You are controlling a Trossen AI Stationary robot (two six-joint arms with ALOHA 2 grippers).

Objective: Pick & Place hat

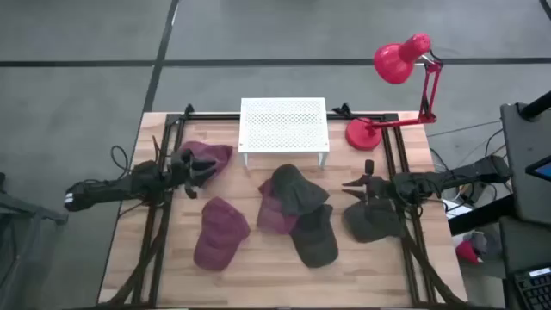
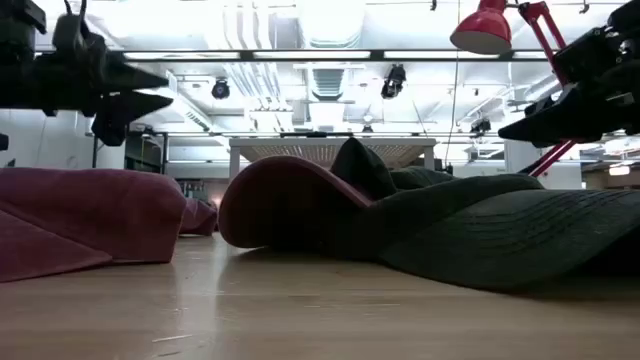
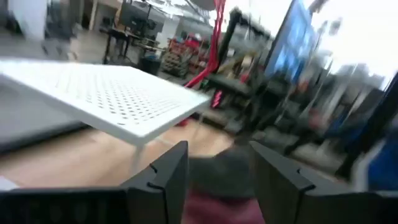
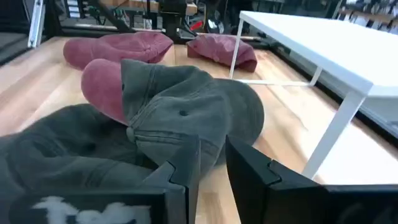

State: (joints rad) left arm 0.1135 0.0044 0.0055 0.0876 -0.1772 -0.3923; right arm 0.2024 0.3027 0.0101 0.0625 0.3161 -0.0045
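Hats lay scattered on your desk (image 1: 344,172): a maroon hat (image 1: 209,158) just beside your left gripper (image 1: 191,166), fingers wide and empty; your right gripper (image 1: 355,185), fingers narrow, hovered above a dark hat (image 1: 373,222).

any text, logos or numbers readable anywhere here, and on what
None can be read.
Right gripper: a white mark shows at the right wrist view's lower edge, too blurred to read.
Maroon caps, white perforated stand, red desk lamp: no lettering visible.
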